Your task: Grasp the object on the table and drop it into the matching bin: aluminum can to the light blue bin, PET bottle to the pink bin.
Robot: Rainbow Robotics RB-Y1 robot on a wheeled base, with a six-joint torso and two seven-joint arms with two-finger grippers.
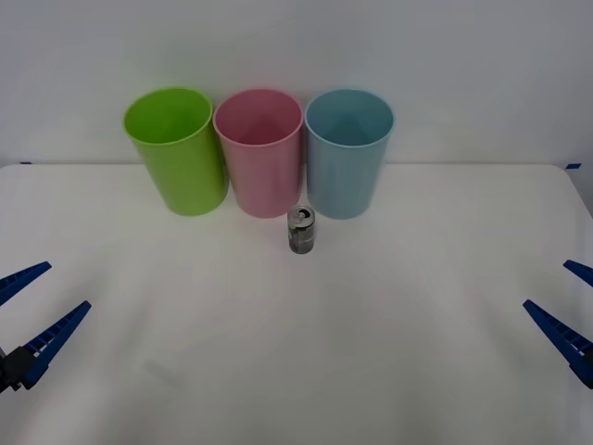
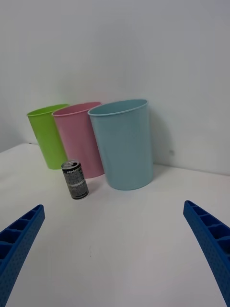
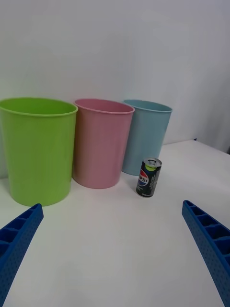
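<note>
Left gripper [image 1: 30, 317] is held up above the table at the near left edge of the white table [image 1: 417, 352], its 2 blue ribbed fingers spread wide and holding nothing; in the left wrist view the same fingers [image 3: 19, 240] stand at the 2 corners with bare tabletop between them. Along the far edge of the table, against the pale wall, 3 round plastic bins stand upright in a row, mouths open. Lime green bin [image 1: 178, 153] is at the left end, touching or just beside the pink bin [image 1: 261, 153] in the middle; the light blue bin [image 1: 348, 153] is at the right end, close against the pink one. The aluminum can [image 1: 301, 230], a small Pepsi can with dark printed sides and a silver pull-tab top, stands upright on the table just in front of the gap between the pink bin and the light blue bin, clear of both grippers. Right gripper [image 1: 567, 311] is held up above the table at the near right edge of the table, fingers likewise spread wide and empty, well apart from the can.
</note>
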